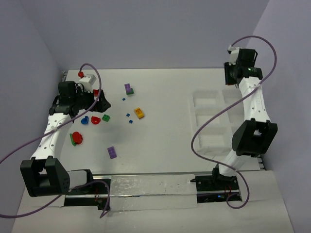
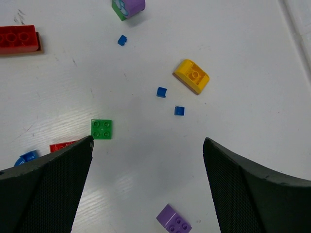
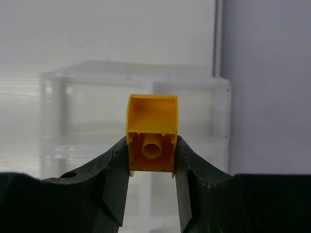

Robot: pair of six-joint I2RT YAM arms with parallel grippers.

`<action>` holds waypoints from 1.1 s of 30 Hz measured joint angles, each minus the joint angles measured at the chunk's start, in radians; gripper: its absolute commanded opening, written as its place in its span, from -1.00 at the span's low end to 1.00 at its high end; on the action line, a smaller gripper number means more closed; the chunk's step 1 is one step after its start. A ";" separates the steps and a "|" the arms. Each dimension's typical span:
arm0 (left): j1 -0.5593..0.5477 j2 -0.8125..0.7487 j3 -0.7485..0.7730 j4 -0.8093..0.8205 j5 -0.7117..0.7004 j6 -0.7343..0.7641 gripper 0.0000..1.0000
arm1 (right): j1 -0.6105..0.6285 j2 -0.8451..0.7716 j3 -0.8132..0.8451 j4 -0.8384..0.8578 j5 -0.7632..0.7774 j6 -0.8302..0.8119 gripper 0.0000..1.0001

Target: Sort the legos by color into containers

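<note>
Checking the right wrist cam first: the right fingers (image 3: 192,194) were pinching a yellow brick (image 3: 151,141) by its two sides. Its hollow underside and little tube faced the camera, and the top of it stuck out past the fingertips. Beyond those fingers sat the white tray (image 3: 133,75), pretty blurry, with low walls and a couple of compartments showing behind the brick. Couldn't tell which compartment the brick was over, if any.

Over on the other side, the left fingers (image 2: 43,194) were spread wide with nothing held, hanging above the bench (image 2: 252,58). A green square brick (image 2: 101,129) lay flat just past the tip of the finger on the view's left. Partly tucked under that same finger were a red piece (image 2: 63,145) and a blue piece (image 2: 28,156). Ahead of the gap between the fingers were three tiny blue bricks (image 2: 161,91), loosely scattered. A yellow-orange curved brick (image 2: 191,76) lay just beyond two of them. Farther out was a purple-on-green stack (image 2: 128,7), with a long red brick (image 2: 18,39) off to the view's left. A purple brick (image 2: 173,221) lay on the bench down in the gap itself, farther from the camera than the fingertips.
</note>
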 measured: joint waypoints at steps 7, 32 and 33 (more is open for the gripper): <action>-0.010 0.006 0.027 0.008 -0.037 0.000 0.99 | -0.139 0.196 0.001 -0.023 -0.020 -0.090 -0.99; -0.010 0.007 0.027 0.010 -0.075 0.011 0.99 | -0.138 0.357 0.008 0.033 -0.030 -0.116 0.68; -0.010 0.007 0.027 0.010 -0.075 0.012 0.98 | -0.138 0.349 0.009 0.023 -0.034 -0.113 0.68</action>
